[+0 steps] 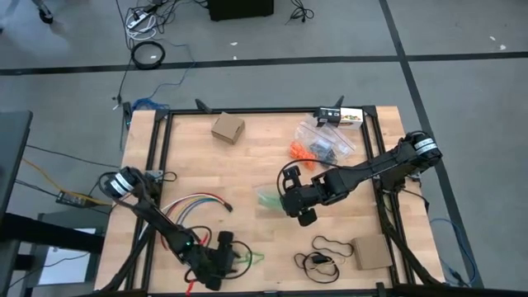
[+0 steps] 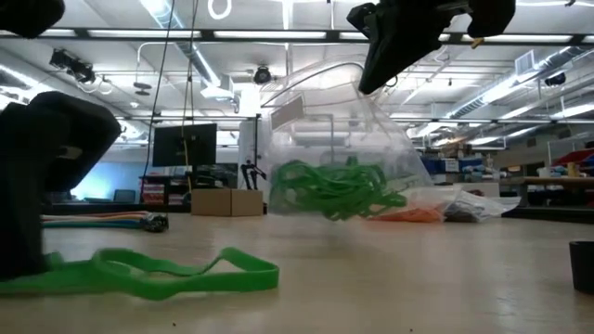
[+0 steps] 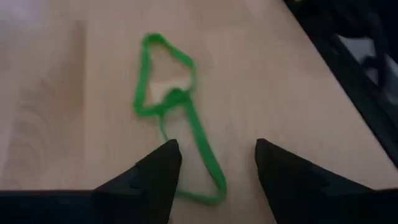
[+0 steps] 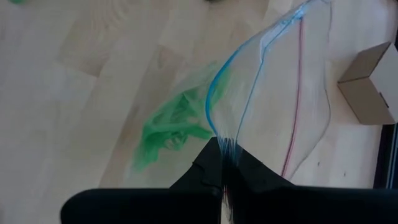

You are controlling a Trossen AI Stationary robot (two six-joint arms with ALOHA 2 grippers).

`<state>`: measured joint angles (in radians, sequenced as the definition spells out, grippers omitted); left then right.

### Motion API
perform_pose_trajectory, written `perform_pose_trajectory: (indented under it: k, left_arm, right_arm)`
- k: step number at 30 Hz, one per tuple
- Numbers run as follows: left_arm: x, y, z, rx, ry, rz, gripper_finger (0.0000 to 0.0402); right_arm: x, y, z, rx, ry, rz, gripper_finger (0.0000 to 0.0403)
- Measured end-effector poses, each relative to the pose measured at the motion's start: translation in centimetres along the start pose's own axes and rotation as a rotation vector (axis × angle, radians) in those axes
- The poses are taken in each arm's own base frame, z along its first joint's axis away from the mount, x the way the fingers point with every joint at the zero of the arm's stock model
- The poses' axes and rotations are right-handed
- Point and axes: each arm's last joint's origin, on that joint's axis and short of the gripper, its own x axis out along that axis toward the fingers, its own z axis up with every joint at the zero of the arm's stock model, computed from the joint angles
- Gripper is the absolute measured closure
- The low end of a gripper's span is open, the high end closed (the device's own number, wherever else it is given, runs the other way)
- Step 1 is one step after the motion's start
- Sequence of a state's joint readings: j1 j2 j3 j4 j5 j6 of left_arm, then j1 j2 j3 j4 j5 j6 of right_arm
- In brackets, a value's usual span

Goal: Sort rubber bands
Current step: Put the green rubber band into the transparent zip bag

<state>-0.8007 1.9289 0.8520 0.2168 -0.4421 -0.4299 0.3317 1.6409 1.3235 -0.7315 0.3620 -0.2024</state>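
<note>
The green band is partly hidden behind the left end effector. Beside the clear bag, the orange and dark heaps are blurred.

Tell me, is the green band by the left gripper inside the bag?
Out. The green band lies bare on the table before the open left gripper, apart from the bag.

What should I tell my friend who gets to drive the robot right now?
Left gripper: open, low at the table's near edge, over one loose green band.
Right gripper: shut on the rim of a clear bag, mid-table.
Green bands: a bunch already inside that bag.
Orange bands and dark bands: in other clear bags at the far side.
Left to do: probably pick up the loose green band and put it in the held bag.
</note>
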Motion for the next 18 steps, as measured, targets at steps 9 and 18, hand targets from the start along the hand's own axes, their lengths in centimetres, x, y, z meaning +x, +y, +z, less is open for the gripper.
perform_pose_trajectory:
  k: [9,18]
  left_arm:
    - [0.6,1.1,0.3,-0.053,0.056,0.000,0.0345]
    - [-1.7,2.0,1.9,0.054,0.070,-0.082,0.0399]
  right_arm:
    - [0.0,0.0,0.1,0.009,-0.012,0.014,0.0403]
    - [0.0,0.0,0.1,0.010,-0.014,0.015,0.0403]
